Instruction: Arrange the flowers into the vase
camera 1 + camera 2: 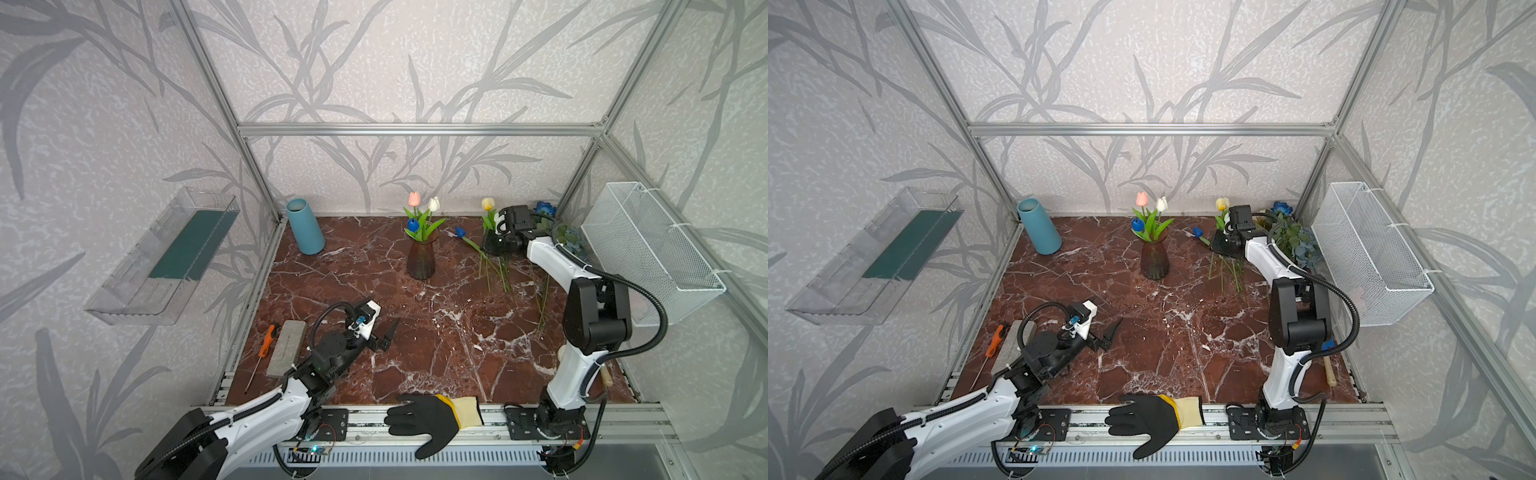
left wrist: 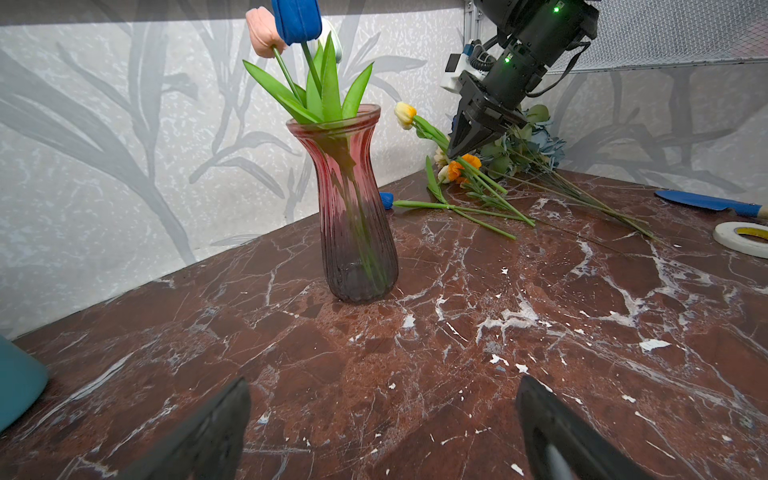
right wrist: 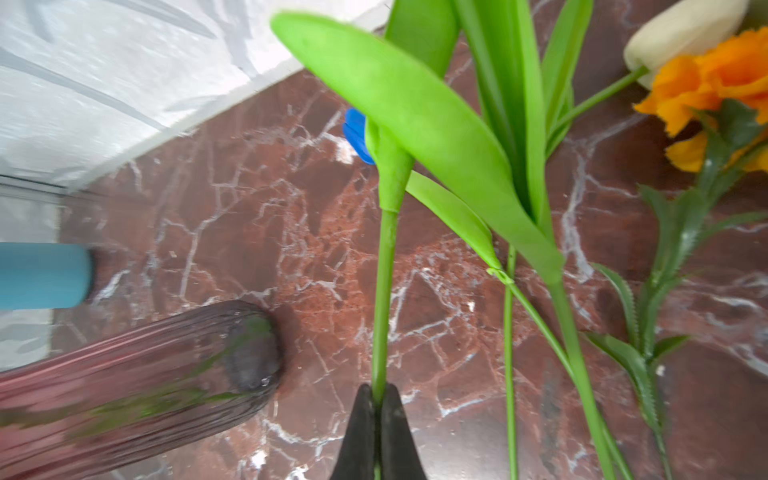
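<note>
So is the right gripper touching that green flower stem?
Touching. The right wrist view shows the right gripper shut with the green stem pinched between its jaws.

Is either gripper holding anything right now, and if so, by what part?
The right gripper is shut on the yellow tulip, pinching its green stem below the leaves. The left gripper is open and holds nothing.

Pale walls (image 1: 374,62) papered with grey leaf sprays are enclosing 3 sides, aluminium frame bars (image 1: 415,129) running along them. A red-brown, white-veined marble worktop (image 1: 415,353) is lying under even light, while a clear plastic shelf (image 1: 137,299) and a white wire basket (image 1: 648,249) are hanging on opposite side walls.
</note>
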Motion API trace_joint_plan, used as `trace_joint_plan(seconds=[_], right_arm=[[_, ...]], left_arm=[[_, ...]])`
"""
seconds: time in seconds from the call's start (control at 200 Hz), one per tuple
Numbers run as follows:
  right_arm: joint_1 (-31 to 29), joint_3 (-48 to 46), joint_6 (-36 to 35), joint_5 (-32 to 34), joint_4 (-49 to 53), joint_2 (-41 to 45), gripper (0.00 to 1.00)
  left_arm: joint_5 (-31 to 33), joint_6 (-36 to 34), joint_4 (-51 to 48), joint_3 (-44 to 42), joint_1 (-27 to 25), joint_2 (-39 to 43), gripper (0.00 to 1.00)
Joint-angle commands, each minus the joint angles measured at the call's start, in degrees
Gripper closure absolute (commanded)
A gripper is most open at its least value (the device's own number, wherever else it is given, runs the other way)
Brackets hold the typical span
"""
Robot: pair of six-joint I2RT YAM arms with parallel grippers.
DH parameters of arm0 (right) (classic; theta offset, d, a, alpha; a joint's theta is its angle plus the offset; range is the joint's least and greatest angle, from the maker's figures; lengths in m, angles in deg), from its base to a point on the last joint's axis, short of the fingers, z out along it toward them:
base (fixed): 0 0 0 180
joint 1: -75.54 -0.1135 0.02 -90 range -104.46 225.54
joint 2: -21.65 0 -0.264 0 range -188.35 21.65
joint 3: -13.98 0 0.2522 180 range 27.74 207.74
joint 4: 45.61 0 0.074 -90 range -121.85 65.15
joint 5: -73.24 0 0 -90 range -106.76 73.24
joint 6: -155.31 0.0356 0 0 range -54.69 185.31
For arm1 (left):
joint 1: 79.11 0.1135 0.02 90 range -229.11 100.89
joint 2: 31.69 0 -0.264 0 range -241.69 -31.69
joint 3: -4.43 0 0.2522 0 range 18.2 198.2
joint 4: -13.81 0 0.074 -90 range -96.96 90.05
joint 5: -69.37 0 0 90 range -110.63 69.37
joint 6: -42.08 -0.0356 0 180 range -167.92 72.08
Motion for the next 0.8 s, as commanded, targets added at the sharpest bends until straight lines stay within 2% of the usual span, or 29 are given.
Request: trace_joint_plan(seconds=[0.0,0.1,0.245,0.325,0.545,0.595,0.795], right_arm=[[1.4,-2.2,2.2,-8.8,-5.0,2.2,1.0],[2.3,-2.7,2.4,-14.0,-6.9,2.6,1.0],[2.7,-3.8,2.6,-17.2,-9.2,4.4,1.0],[3.1,-4.6,4.0,-21.1,-12.0,5.2,1.0],[6.3,-8.6,16.1,-31.3,-25.1,6.4,1.0],[6.6,-9.0,16.7,-31.7,-25.8,6.8,1.0],[6.9,-8.7,11.4,-27.3,-19.5,9.0,1.0]], left_arm=[[-0.8,-0.1,0.8,1.7,-0.3,-0.2,0.01],[-0.7,-0.1,0.8,1.7,-0.3,-0.3,0.01],[-0.9,-0.1,0.8,1.9,-0.2,-0.4,0.01],[-1.0,-0.1,0.6,1.8,-0.3,-0.2,0.01],[-1.0,0.0,0.6,1.9,-0.2,-0.5,0.01],[-1.0,0.0,0.6,1.9,-0.3,-0.5,0.01],[-0.9,0.0,0.6,1.9,-0.3,-0.5,0.01]])
